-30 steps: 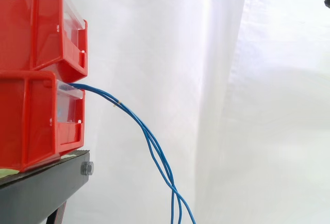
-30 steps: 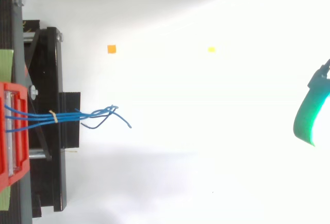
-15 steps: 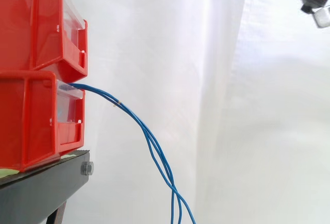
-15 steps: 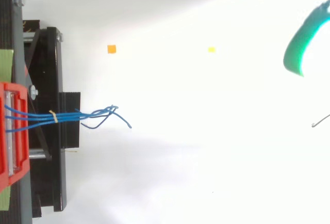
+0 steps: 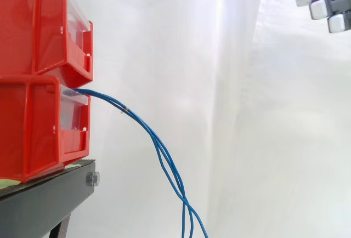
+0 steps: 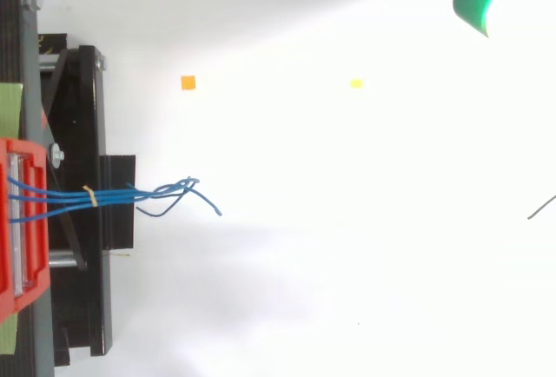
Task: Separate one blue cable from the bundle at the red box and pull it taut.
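Two red bins (image 5: 33, 84) stand stacked at the left edge on a black stand (image 5: 46, 199). The blue cable bundle (image 5: 159, 150), bound by a yellow tie (image 6: 89, 195), leaves the lower bin and droops to the bottom edge. The hand (image 5: 321, 7) is at the upper right corner, well apart from the cables; its grasp cannot be told.

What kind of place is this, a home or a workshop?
Probably a robot test rig in a lab: red bins on a black stand, a white curtain behind, blue cables, a robot hand.
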